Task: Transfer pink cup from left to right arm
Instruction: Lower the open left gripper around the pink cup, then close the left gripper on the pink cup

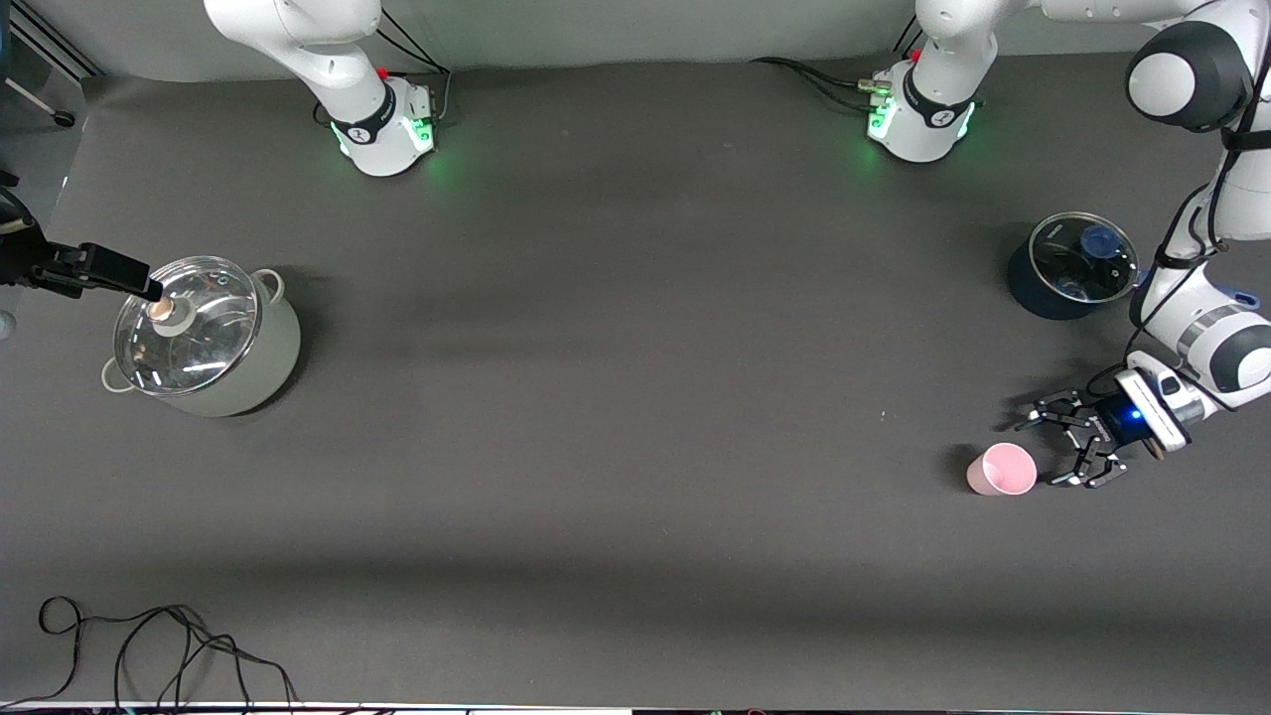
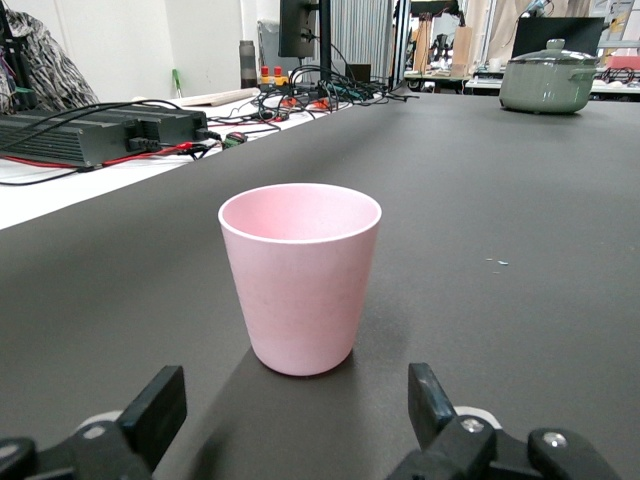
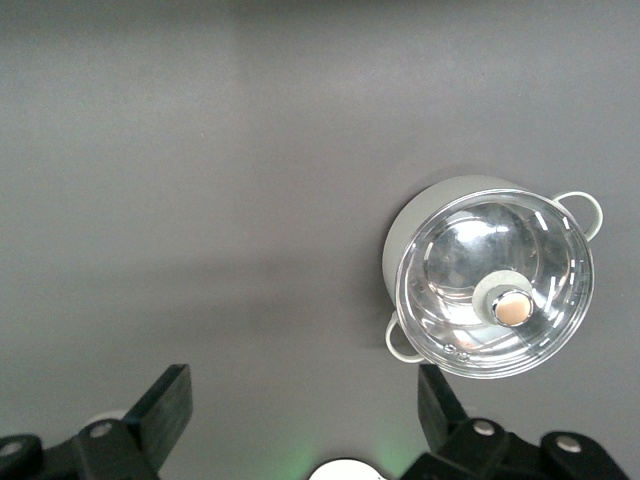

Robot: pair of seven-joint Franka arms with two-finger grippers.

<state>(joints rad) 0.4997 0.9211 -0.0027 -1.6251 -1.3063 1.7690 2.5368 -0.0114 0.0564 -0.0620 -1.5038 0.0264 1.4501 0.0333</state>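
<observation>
- Dark grey worktop [image 1: 635, 417] filled the front view, both arm bases along its top edge.
- Pink cup [image 1: 1002, 469] stood upright at lower right of that view, toward the left arm's end.
- Left claw [image 1: 1070, 444] sat low just beside the cup, fingers [image 2: 155, 412] spread, not touching it.
- Right claw [image 3: 300, 425], spread, waited over the glass-lidded grey pot [image 1: 204, 338] at middle left.
- Dark blue lidded pot [image 1: 1072, 266] stood at upper right.
</observation>
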